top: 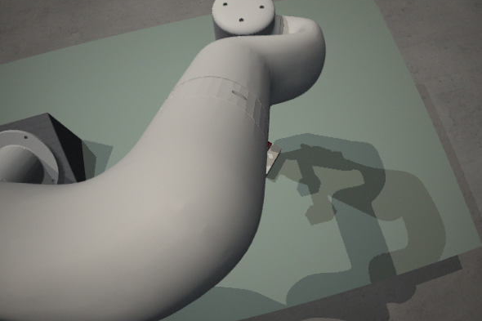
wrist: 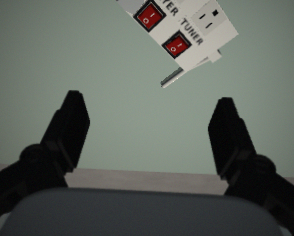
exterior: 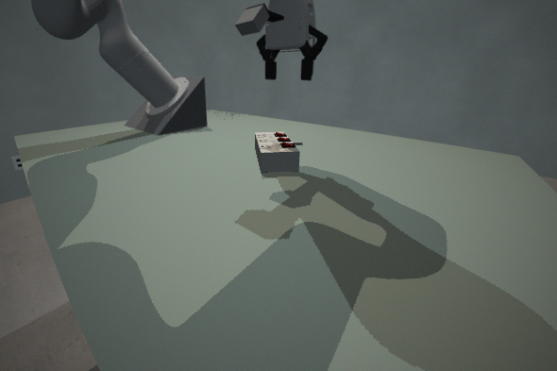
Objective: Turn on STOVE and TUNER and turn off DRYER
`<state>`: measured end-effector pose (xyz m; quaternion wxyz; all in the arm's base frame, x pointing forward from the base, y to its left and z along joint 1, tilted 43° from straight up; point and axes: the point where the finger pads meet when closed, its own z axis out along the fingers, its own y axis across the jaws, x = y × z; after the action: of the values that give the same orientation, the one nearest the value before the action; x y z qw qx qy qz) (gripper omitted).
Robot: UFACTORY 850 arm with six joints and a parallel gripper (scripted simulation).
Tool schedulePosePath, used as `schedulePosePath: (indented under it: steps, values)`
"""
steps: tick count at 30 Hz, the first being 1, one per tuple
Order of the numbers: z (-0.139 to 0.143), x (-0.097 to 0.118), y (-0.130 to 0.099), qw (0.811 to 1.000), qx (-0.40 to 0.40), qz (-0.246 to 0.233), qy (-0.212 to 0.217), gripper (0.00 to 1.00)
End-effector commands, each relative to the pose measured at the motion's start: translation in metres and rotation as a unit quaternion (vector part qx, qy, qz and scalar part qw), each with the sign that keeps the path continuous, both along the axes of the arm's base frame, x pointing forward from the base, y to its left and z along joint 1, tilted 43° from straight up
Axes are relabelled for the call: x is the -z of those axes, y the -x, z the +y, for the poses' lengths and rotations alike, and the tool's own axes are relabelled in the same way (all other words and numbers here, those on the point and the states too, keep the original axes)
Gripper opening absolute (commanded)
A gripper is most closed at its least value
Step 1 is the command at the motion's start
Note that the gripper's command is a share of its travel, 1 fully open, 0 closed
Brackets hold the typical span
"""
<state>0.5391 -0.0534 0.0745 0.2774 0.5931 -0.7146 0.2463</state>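
Note:
The white power strip (exterior: 278, 155) (wrist: 212, 26) lies flat, right way up, near the middle of the green table (exterior: 142, 190) (top: 368, 58). In the top view only one corner of the strip (top: 272, 158) shows from behind the arm. The wrist view shows its red DRYER switch (wrist: 150, 16) and TUNER switch (wrist: 177, 45); the STOVE end is cut off. I cannot tell which way the rockers are tipped. My gripper (exterior: 288, 74) (wrist: 149, 109) is open and empty. It hangs well above the strip and points straight down.
The arm's dark wedge-shaped base (exterior: 184, 109) (top: 61, 140) stands at the back left of the table. The arm's big links block most of the top view. The table's far edge (wrist: 150, 177) shows in the wrist view.

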Motion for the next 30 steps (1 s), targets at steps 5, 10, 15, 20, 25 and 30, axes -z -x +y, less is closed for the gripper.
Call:
schedulePosePath:
  steps: [5, 10, 15, 20, 25, 30]
  values:
    - [0.001, -0.001, -0.001, 1.0, -0.004, -0.001, -0.005, 1.0]
    - [0.001, -0.001, -0.001, 1.0, -0.004, -0.001, -0.005, 1.0]
    - [-0.009, 0.0, -0.004, 0.999, -0.039, 0.031, -0.01, 1.0]
    - [-0.038, 0.005, -0.01, 0.986, -0.125, 0.112, -0.022, 1.0]
    - [-0.07, 0.01, -0.015, 0.964, -0.197, 0.178, -0.031, 1.0]
    - [-0.087, 0.012, -0.017, 0.934, -0.262, 0.238, -0.04, 1.0]
